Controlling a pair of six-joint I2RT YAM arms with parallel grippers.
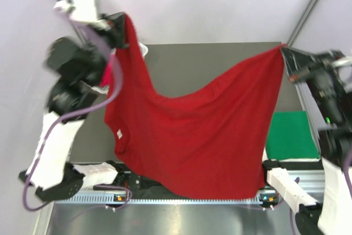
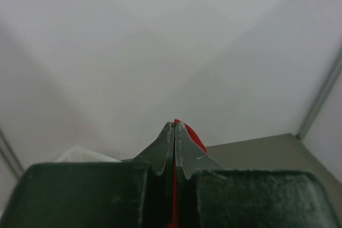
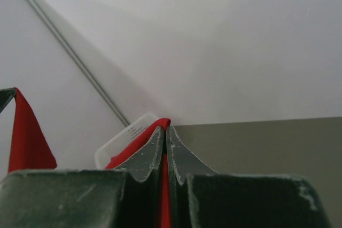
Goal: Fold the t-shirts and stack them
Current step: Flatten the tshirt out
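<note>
Corners of a red shirt (image 1: 203, 136) are clamped in the closed left tool (image 1: 123, 21) and right tool (image 1: 285, 50). It is hung spread between them.

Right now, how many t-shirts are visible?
4: a red t-shirt held by the left hand and right hand; a green t-shirt lying at the right of the table; a white one under it; a pinkish-red one in the basket at the left. More may hide.

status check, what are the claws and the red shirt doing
Left claw and right claw both shut on red t-shirt. Shirt held up, spread between them, sagging in the middle. Green t-shirt flat at right, not in the way.
</note>
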